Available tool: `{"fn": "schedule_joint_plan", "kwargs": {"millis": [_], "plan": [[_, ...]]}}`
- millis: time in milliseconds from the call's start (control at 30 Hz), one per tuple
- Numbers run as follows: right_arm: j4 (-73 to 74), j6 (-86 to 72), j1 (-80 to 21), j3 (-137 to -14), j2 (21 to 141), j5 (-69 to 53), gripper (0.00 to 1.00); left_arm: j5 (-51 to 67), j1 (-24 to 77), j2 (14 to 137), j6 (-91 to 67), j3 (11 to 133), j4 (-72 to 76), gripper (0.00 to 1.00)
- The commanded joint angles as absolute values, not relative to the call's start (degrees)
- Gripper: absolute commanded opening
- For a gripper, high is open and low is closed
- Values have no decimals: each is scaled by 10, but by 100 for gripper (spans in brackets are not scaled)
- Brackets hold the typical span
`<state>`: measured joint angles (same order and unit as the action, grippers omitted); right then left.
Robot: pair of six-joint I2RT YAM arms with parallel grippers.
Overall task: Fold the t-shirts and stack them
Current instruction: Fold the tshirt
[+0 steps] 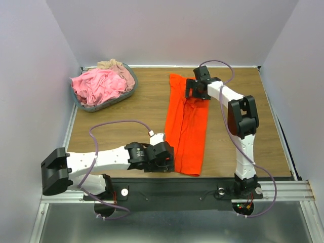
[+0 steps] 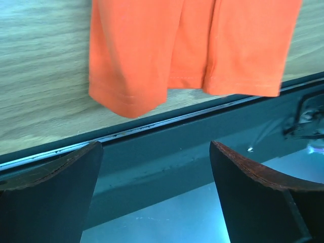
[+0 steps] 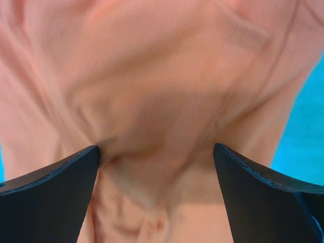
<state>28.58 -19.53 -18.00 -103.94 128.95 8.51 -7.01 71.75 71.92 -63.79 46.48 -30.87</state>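
Left arm [image 1: 106, 159]: white shell links, black joint housings, one bulky black block.
Right arm [image 1: 244, 152]: same build, with white tubes and black motor casings.
Left cable [image 1: 116, 122]: lavender, looped loosely off the arm.
Right cable [image 1: 218, 62]: lavender, arched over the wrist.
Left gripper [image 2: 157, 167]: left fingers [image 2: 253, 177] are dark wedges with reddish-brown rims.
Right gripper [image 3: 157, 162]: right fingers [image 3: 50, 177] are dark wedges with bluish rims.
Left base [image 1: 109, 188]: black mount.
Right base [image 1: 245, 185]: black mount with small red wires below it.
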Motion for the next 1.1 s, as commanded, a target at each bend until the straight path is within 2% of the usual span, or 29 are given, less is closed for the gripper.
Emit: {"fn": "schedule_joint_plan", "kwargs": {"millis": [0, 200, 367, 467, 600, 667, 833, 1067], "plan": [[321, -178, -177, -1028, 1189, 41, 100, -115, 719, 679, -662, 452, -341, 98], [321, -187, -198, -903, 1038, 29, 100, -162, 701, 628, -664, 419, -319, 98], [319, -269, -293, -755, 938, 68, 100, -101, 613, 594, -607, 328, -183, 98], [283, -309, -372, -664, 888, 48, 100, -69, 585, 599, -592, 305, -125, 98], [191, -346, -455, -583, 859, -88, 100, -62, 568, 600, -592, 273, -75, 98], [152, -366, -486, -573, 853, -111, 100, -54, 566, 604, -593, 261, -46, 98], [104, -401, -501, -556, 874, -130, 100, -54, 566, 620, -594, 251, -33, 98], [38, -438, -501, -531, 879, -148, 100, -92, 566, 642, -626, 240, -105, 98]]}}
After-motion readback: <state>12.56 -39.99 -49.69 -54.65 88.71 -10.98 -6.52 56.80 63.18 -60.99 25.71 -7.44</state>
